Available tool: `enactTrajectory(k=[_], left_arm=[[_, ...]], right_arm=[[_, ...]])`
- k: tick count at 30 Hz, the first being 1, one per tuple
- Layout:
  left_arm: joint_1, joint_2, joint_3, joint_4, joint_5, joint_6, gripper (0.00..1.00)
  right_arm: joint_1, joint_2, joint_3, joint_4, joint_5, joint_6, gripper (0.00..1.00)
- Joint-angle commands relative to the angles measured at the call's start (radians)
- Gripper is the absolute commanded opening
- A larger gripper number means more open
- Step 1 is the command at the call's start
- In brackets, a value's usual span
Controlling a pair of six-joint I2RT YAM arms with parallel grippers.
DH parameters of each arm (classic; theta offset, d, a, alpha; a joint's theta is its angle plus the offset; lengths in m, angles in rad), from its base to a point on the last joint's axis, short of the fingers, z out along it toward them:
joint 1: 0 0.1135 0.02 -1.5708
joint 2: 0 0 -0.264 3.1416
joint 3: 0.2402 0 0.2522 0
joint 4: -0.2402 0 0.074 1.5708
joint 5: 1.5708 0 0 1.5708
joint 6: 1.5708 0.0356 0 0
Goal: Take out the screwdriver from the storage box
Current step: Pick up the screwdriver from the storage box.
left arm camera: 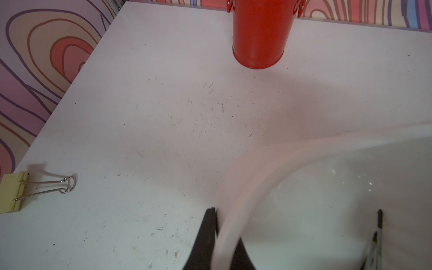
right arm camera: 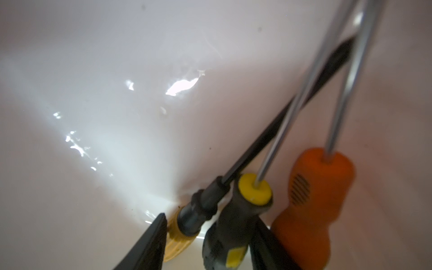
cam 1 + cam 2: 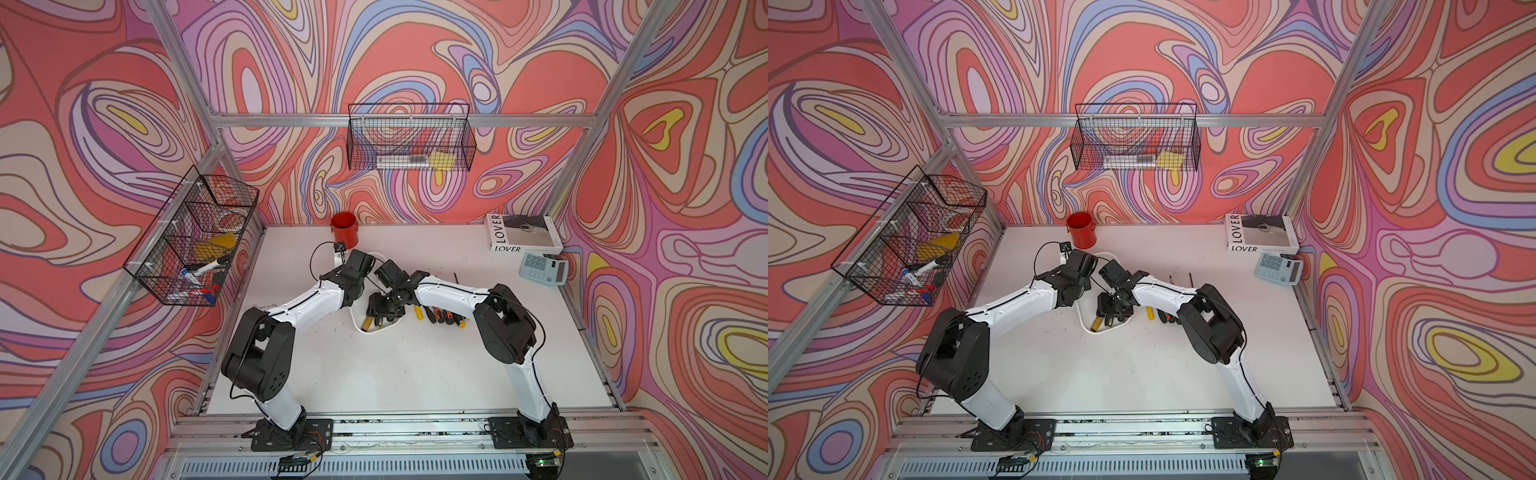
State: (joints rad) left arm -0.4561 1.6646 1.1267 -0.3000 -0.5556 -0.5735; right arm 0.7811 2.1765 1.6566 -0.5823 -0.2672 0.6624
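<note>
While the left gripper (image 1: 225,224) is pressing shut on the rim of the storage box (image 1: 268,161), probably pinning the tub so it isn't sliding, the right gripper (image 2: 210,218) is reaching down inside the box. Its jaws are standing spread, straddling two handles; no firm pinch is showing yet. Between them are lying the yellow-handled screwdriver (image 2: 173,238) with the black shaft and the grey-and-yellow screwdriver (image 2: 233,229), side by side and touching. The orange screwdriver (image 2: 313,198) is sitting just outside one jaw, against the box wall. All three are bunching into one corner with shafts crossing, so grabbing two at once is looking like the main risk.

Further out, other screwdrivers (image 3: 444,316) are lying in a row on the counter (image 3: 395,374) just beside the box, under the right arm. A red cup (image 1: 259,35) is standing near the box's far side, and a binder clip (image 1: 14,191) is lying well apart.
</note>
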Motion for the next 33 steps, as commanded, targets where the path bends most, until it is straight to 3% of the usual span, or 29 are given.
enactTrajectory(k=[1,3,6,11,13,16,22,25,29,33], left_arm=[[-0.002,0.003,0.015,-0.033,-0.017,0.017,0.00],[-0.002,0.006,0.016,-0.034,-0.017,0.015,0.00],[-0.003,0.006,0.018,-0.034,-0.015,0.016,0.00],[-0.002,0.002,0.017,-0.036,-0.019,0.017,0.00],[-0.002,0.001,0.016,-0.036,-0.020,0.017,0.00],[-0.002,0.001,0.017,-0.036,-0.020,0.018,0.00],[-0.002,0.004,0.017,-0.036,-0.017,0.015,0.00],[-0.002,0.003,0.017,-0.036,-0.021,0.018,0.00],[-0.002,0.006,0.016,-0.036,-0.021,0.017,0.00],[-0.001,0.006,0.018,-0.037,-0.022,0.017,0.00]], right_arm=[[0.003,0.047,0.026,-0.139,0.082,-0.012,0.56],[0.004,0.047,0.020,-0.141,0.099,-0.014,0.49],[0.004,0.048,0.024,-0.135,0.099,-0.015,0.30],[0.004,0.048,0.019,-0.119,0.090,-0.021,0.17],[0.003,0.052,0.023,-0.117,0.089,-0.024,0.19],[0.003,0.065,0.032,-0.116,0.078,-0.028,0.34],[0.006,0.122,0.071,-0.161,0.090,-0.033,0.34],[0.006,0.126,0.067,-0.167,0.102,-0.034,0.24],[0.006,0.120,0.056,-0.164,0.110,-0.035,0.01],[0.005,0.101,0.049,-0.143,0.108,-0.033,0.00]])
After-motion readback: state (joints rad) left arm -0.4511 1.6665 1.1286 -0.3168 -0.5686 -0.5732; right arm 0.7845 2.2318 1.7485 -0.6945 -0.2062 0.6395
